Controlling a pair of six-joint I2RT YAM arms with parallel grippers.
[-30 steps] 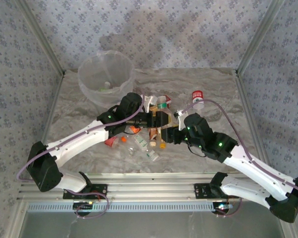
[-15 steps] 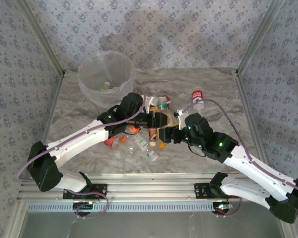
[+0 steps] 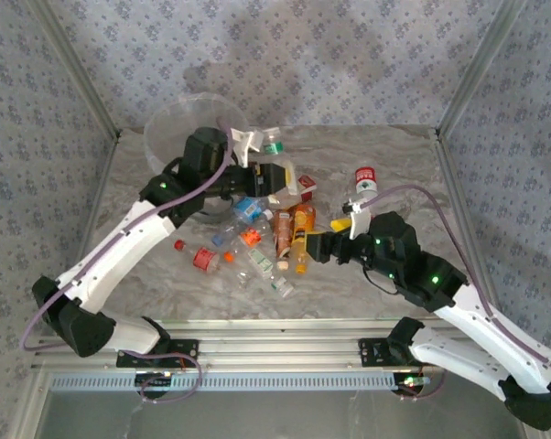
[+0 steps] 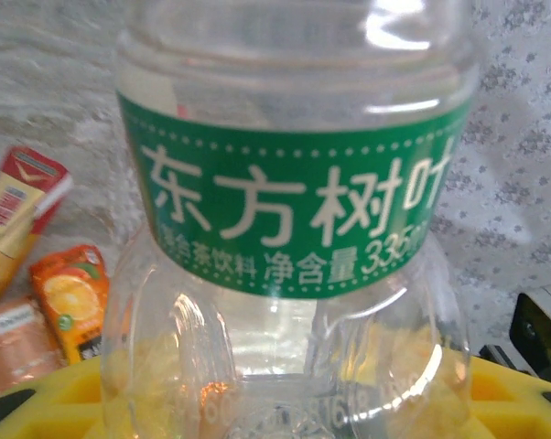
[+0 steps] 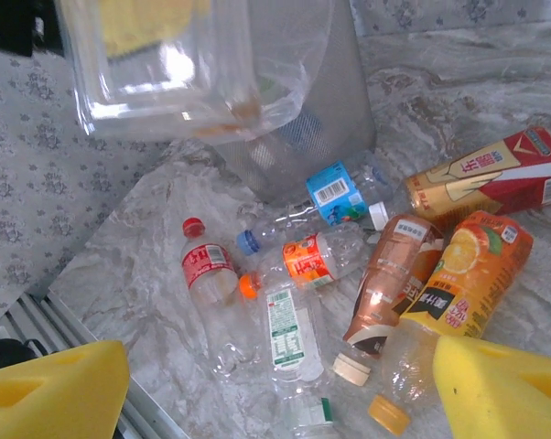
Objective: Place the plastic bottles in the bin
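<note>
Nearest me, the right gripper [image 5: 275,393] hangs with its jaws spread wide and nothing between them, above the heap of plastic bottles [image 5: 289,334] lying on the bench [image 5: 129,229]. The bottles lie touching and crossed, so closing there could pinch two at once or flick one toward the bench edge. The red and yellow carton [image 5: 495,174] just beside the orange bottle [image 5: 463,265] is no bottle, and I could take it by mistake.

Further out, the left gripper [image 4: 275,402] has its jaws drawn in on the base of a clear green-label bottle [image 4: 294,210]. That bottle is lifted beside the bin [image 3: 170,146], not plainly over its mouth. Slick plastic held this low may pivot or slip. Letting go too early would drop it back onto the bench.
</note>
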